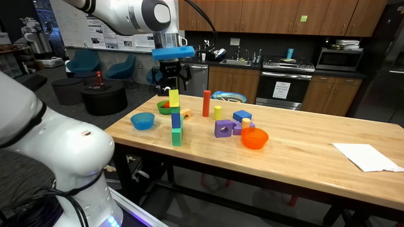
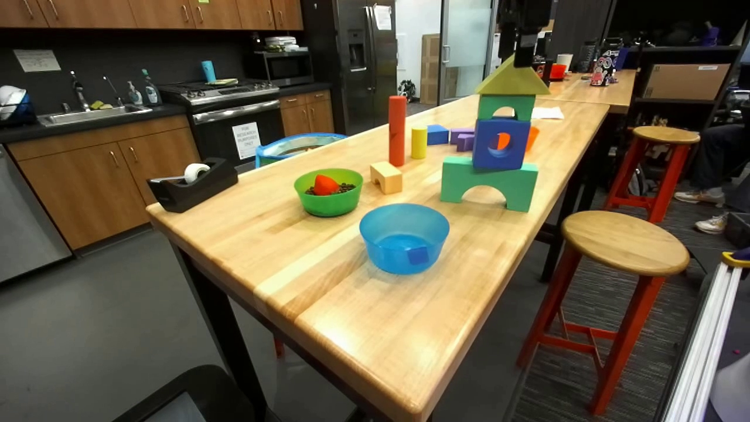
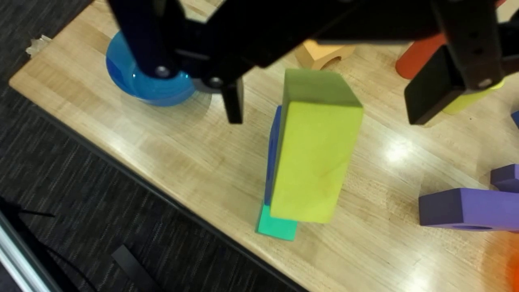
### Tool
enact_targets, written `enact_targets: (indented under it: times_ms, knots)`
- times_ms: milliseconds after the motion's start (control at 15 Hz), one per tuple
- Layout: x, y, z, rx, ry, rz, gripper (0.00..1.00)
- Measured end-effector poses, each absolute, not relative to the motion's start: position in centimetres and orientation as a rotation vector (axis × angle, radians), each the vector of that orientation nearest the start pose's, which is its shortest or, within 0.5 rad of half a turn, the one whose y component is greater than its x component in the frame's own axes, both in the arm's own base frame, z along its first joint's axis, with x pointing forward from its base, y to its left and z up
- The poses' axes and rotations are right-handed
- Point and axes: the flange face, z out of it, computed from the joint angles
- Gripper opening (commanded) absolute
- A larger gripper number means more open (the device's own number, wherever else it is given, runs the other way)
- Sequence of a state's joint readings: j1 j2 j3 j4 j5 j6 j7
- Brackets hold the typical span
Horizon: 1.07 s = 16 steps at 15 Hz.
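My gripper (image 3: 326, 121) stands open, a finger on either side of the yellow triangular block (image 3: 318, 162), with gaps and no contact in the wrist view. That triangle tops a tower, resting on a small green arch (image 2: 487, 106). Below come a blue block (image 2: 483, 152) with a round hole and a wide green arch (image 2: 457, 179) on the table. In an exterior view one dark finger (image 2: 525, 50) overlaps the triangle's peak. Above the tower, the gripper (image 1: 172, 85) also appears in the remaining exterior view. Nothing is held.
Around the tower stand a blue bowl (image 2: 404, 234), a green bowl (image 2: 328, 205) with a red piece, an orange arch (image 2: 387, 177), a red cylinder (image 1: 206, 103) and a yellow cylinder (image 1: 217, 113). Farther along are purple blocks (image 1: 217, 129), a blue block (image 1: 242, 115) and an orange bowl (image 1: 255, 140).
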<state>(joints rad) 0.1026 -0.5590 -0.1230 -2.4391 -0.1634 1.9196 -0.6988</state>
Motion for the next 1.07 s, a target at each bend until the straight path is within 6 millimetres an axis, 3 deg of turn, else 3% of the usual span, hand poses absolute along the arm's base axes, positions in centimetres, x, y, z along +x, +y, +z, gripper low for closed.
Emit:
enact_targets:
  times_ms: [533, 1067]
  knots:
    - [37.8, -2.4, 52.2, -3.030, -1.185, -0.100, 1.00]
    - [35.3, -2.6, 54.9, -3.041, -1.190, -0.232, 1.00]
